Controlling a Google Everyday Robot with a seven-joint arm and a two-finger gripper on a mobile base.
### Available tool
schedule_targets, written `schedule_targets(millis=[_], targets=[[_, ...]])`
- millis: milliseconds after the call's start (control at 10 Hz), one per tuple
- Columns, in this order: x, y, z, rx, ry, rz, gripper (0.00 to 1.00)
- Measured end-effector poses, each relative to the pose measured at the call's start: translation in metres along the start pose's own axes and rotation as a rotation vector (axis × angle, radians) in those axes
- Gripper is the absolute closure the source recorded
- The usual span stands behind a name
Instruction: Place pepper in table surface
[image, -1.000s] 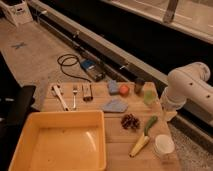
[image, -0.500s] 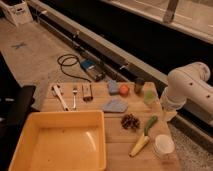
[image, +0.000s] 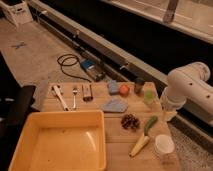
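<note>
The pepper (image: 150, 124), small, slender and dark green, lies on the wooden table surface (image: 115, 142) near its right edge. It is just above a pale yellow tapered vegetable (image: 140, 145). My white arm (image: 186, 90) reaches in from the right. My gripper (image: 169, 116) is at the arm's lower end, by the table's right edge, just right of and above the pepper. It is in view at the end of the arm. The pepper rests on the planks and is not held.
A large yellow tub (image: 60, 142) fills the front left. A white cup (image: 164, 146), a dark cone-like item (image: 130, 122), a blue cloth (image: 115, 105), an orange fruit (image: 124, 89), a light-green block (image: 149, 96), a dark can (image: 138, 86) and utensils (image: 67, 96) lie on the table.
</note>
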Motion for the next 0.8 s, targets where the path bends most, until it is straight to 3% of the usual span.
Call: schedule_targets(millis=[200, 500, 800], targets=[[-0.017, -0.003, 0.001, 0.006, 0.007, -0.084, 0.35], [-0.063, 0.000, 0.022, 0.039, 0.033, -0.314, 0.35], [-0.068, 0.001, 0.064, 0.046, 0.028, -0.337, 0.35]])
